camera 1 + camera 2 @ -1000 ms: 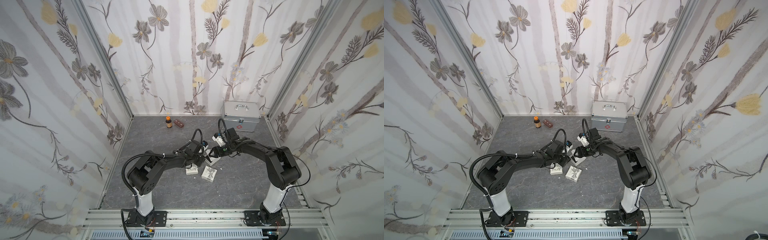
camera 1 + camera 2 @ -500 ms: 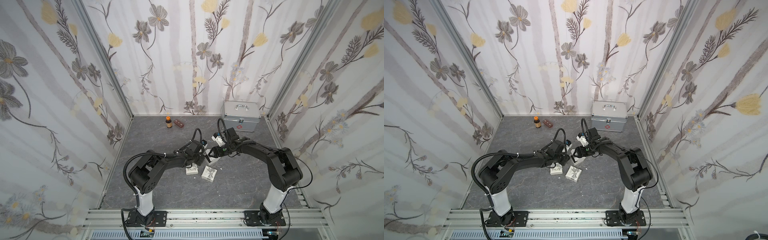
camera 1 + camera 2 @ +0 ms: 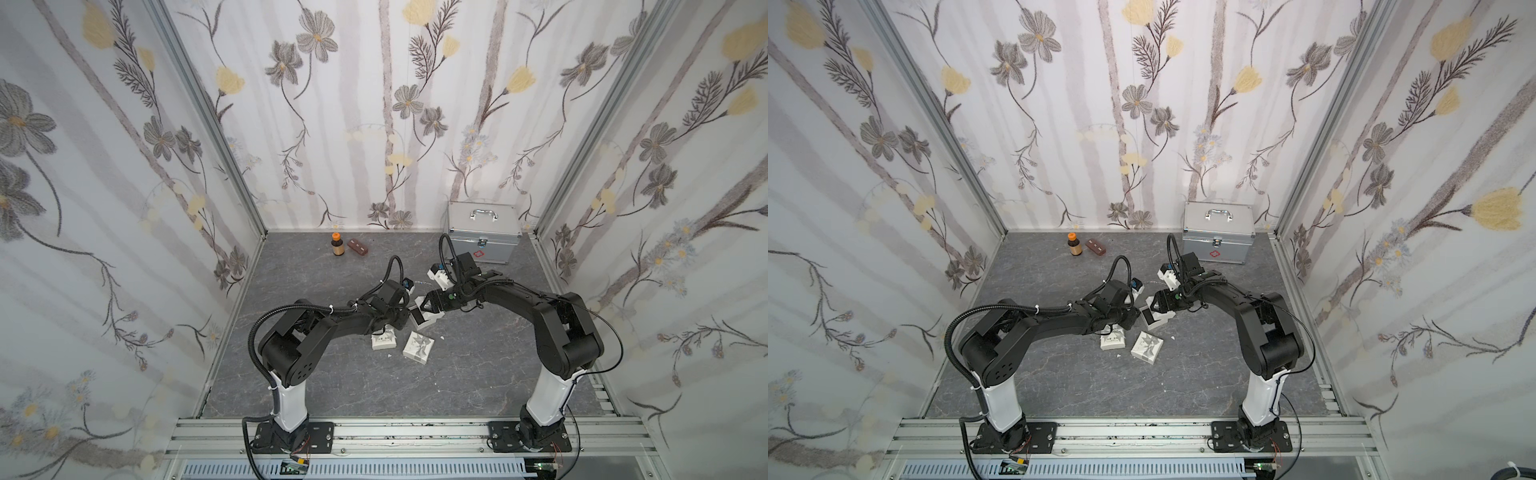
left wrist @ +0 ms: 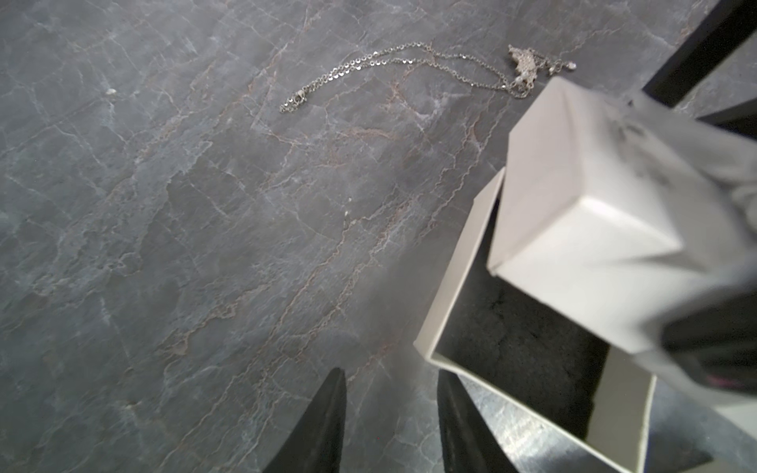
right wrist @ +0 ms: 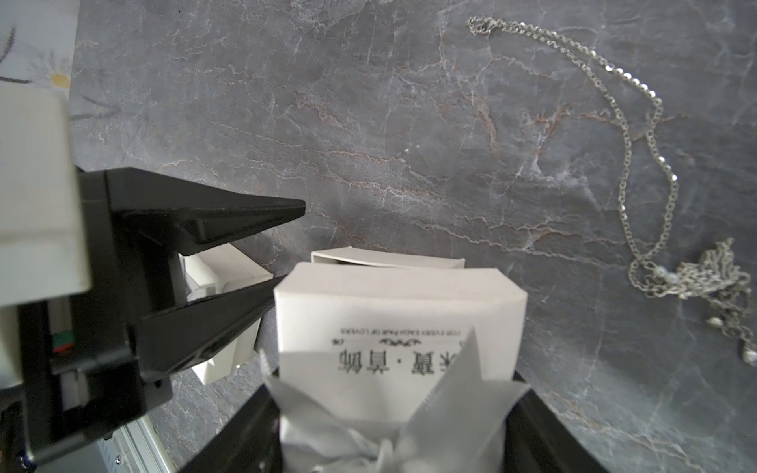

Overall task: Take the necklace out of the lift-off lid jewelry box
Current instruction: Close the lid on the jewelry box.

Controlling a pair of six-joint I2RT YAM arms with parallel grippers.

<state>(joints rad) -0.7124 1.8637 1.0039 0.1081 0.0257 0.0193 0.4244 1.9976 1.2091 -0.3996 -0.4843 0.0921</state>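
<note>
While I watched from the remote station, the right gripper (image 5: 393, 442) was clamped on the white cardboard lid (image 5: 397, 311), which bore dark printed lettering and a grey ribbon bow. Its two black fingers pressed on the lid's opposite sides.

(a) Left wrist view. The lid hung tilted, overlapping one corner of the open white cardboard box base (image 4: 450, 286), whose dark lining lay bare. The left gripper (image 4: 391, 409) stood open just beside the base, with only floor showing between its black fingertips (image 4: 323, 422).

(b) Both wrist views. The necklace (image 5: 639, 164), a fine silvery chain, lay outside the box on the dark grey marbled tabletop (image 4: 164, 245). Its pendant end was bunched near the lid, and its clasp end trailed away in a long loop. I saw neither gripper touching it.

(c) Both top views. Two closed small white boxes (image 3: 384, 341) (image 3: 419, 347) sat near the base on the side toward the arm mounts. A silver metal case (image 3: 484, 237) with a red cross stood against the back wall. A brown bottle with an orange cap (image 3: 338, 245) and a small brown block (image 3: 358, 247) stood well apart from the boxes.
</note>
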